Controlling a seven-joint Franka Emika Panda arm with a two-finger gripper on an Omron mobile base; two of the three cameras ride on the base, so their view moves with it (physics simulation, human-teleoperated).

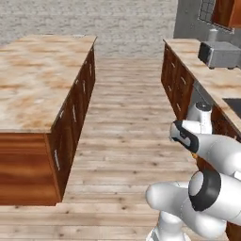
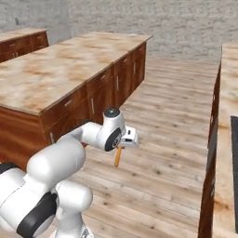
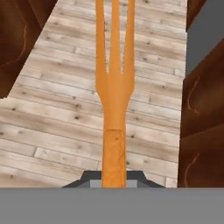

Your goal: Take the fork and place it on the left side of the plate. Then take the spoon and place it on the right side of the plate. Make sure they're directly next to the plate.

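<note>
1. The gripper (image 2: pixel 122 148) is pinched on the handle of the orange fork (image 3: pixel 114 94), which points straight out from between the finger tips, tines away from the hand
2. In the right base view the fork's handle end shows below the white hand, over the plank floor (image 2: pixel 162 176)
3. The arm stands in the aisle between the kitchen island (image 2: pixel 65 74) and the wall counter (image 1: pixel 207 70)
4. Dark wood cabinet fronts (image 3: pixel 203 113) border the floor on both sides of the hand view
5. A grey toaster (image 1: pixel 219 54) sits on the wall counter, well apart from the gripper
</note>
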